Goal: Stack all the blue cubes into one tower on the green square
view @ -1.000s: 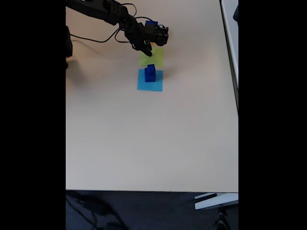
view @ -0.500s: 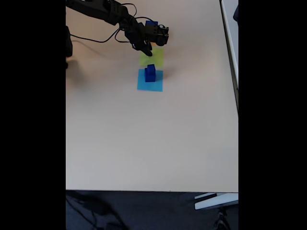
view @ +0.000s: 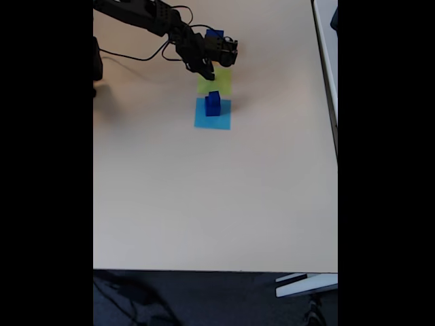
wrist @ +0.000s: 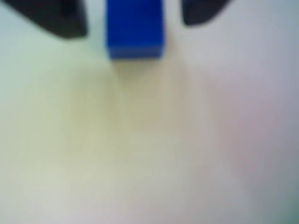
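In the fixed view, two dark blue cubes (view: 213, 103) stand stacked, the smaller on top, on a flat light-blue square (view: 212, 117). The green square (view: 216, 84) lies just behind it, with nothing that I can see on its visible part. My gripper (view: 207, 69) hangs over the green square's far edge. Another blue cube (view: 215, 32) peeks out behind the wrist. The blurred wrist view has a blue cube (wrist: 135, 28) between my dark fingers (wrist: 60, 18), with a gap on each side. The gripper (wrist: 133, 27) is mostly shut. I cannot tell which cube this is.
The arm (view: 136, 12) reaches in from the top left with a black cable (view: 136, 57) trailing on the beige table (view: 217, 197). The table's right edge (view: 327, 81) and front edge (view: 217, 270) bound the surface.
In the fixed view the gripper has stayed in place over the green square. The stacked cubes have not moved.
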Action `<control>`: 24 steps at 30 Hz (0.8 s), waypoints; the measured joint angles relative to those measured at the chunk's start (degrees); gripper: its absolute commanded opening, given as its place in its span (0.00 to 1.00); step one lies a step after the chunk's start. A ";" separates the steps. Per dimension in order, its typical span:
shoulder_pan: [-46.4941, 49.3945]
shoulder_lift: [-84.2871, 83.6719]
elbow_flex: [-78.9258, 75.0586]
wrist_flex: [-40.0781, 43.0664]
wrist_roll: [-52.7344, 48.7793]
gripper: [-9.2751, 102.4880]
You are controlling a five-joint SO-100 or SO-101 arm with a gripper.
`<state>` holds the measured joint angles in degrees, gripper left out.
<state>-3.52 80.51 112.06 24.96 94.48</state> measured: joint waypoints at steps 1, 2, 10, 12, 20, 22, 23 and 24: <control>0.00 0.09 0.00 -0.09 0.00 0.16; 0.00 0.09 0.18 -0.09 0.00 0.16; 0.00 0.09 0.70 -0.53 0.00 0.16; 0.26 0.09 0.70 -0.53 0.00 0.15; 0.97 0.09 0.70 -0.62 -0.44 0.15; 0.88 0.09 0.70 -0.62 -0.62 0.14; 0.88 0.09 0.70 -0.62 -0.62 0.13; 0.88 0.09 0.70 -0.62 -0.62 0.13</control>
<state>-2.64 80.60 112.76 24.35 93.87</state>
